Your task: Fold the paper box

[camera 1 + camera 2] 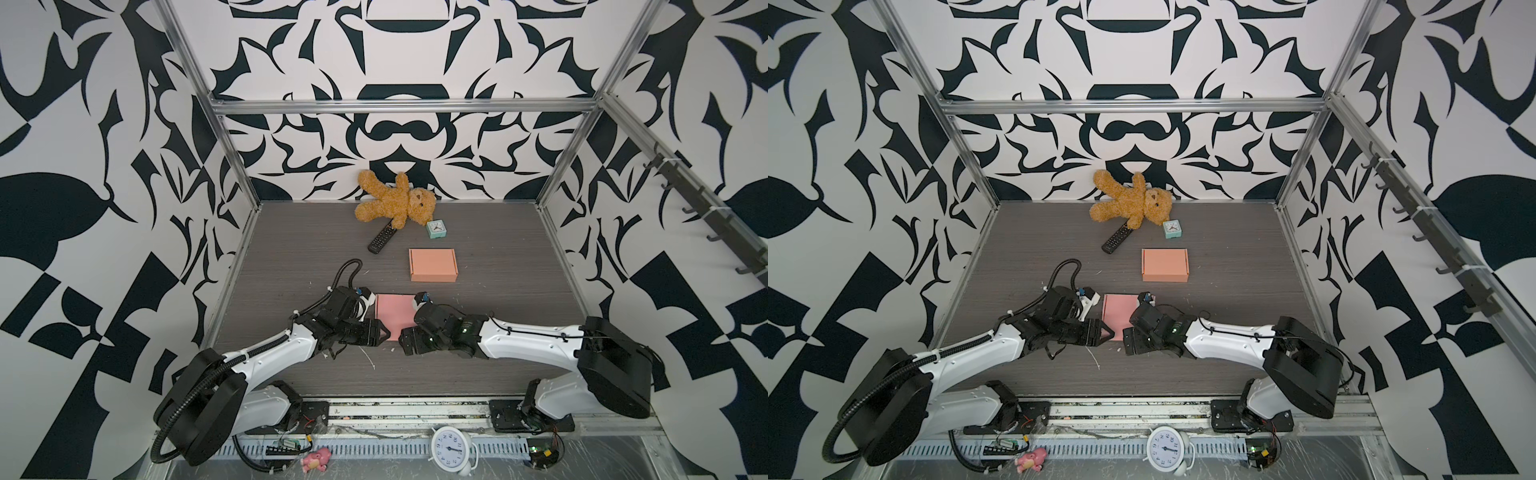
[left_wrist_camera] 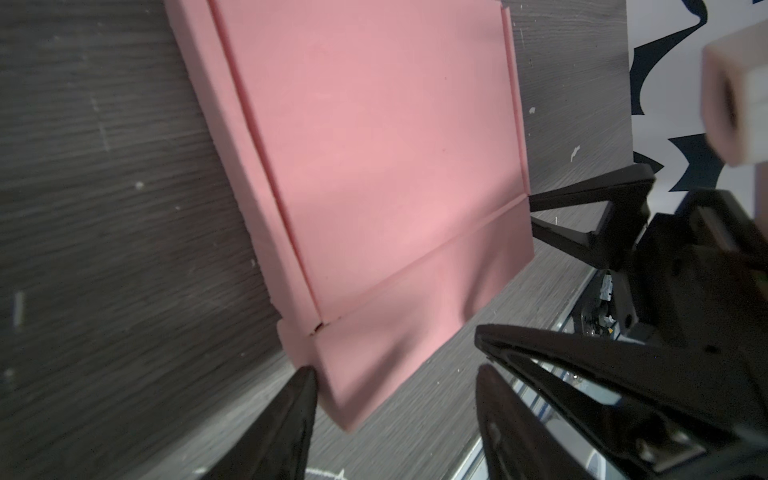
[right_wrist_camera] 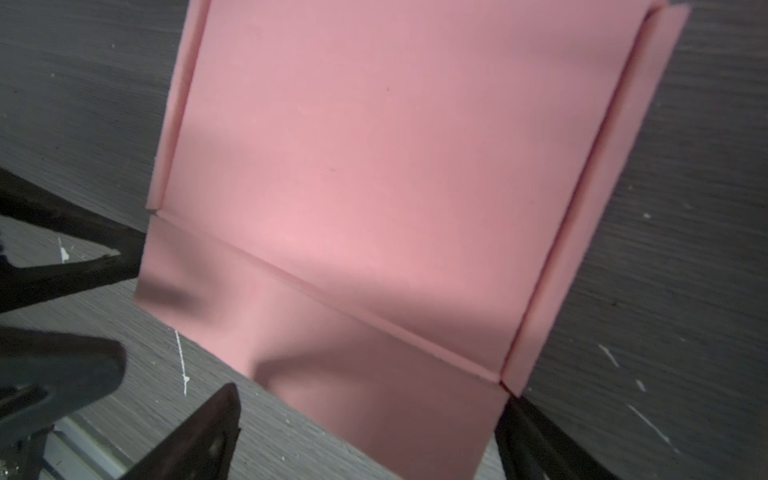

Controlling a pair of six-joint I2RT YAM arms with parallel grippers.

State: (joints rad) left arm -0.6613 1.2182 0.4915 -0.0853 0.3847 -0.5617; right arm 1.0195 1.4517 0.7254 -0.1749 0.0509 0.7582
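Left wrist: your left gripper point(image 2: 395, 353), half spread, straddles a corner of the near flap point(image 2: 415, 291) on the pink paper box point(image 2: 374, 145); a skewed close would crumple it. Right wrist: your right gripper point(image 3: 370, 395) gapes wide around that rippled flap. In both top views the box lies flat between them.

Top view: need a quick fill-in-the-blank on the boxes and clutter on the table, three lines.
1. The flat, unfolded paper box nearest the arms is ____ in colour.
2. The folded box standing behind it is ____ in colour.
3. The black remote control lies right beside the brown ____ at the back wall.

Missing words: pink; orange; teddy bear.
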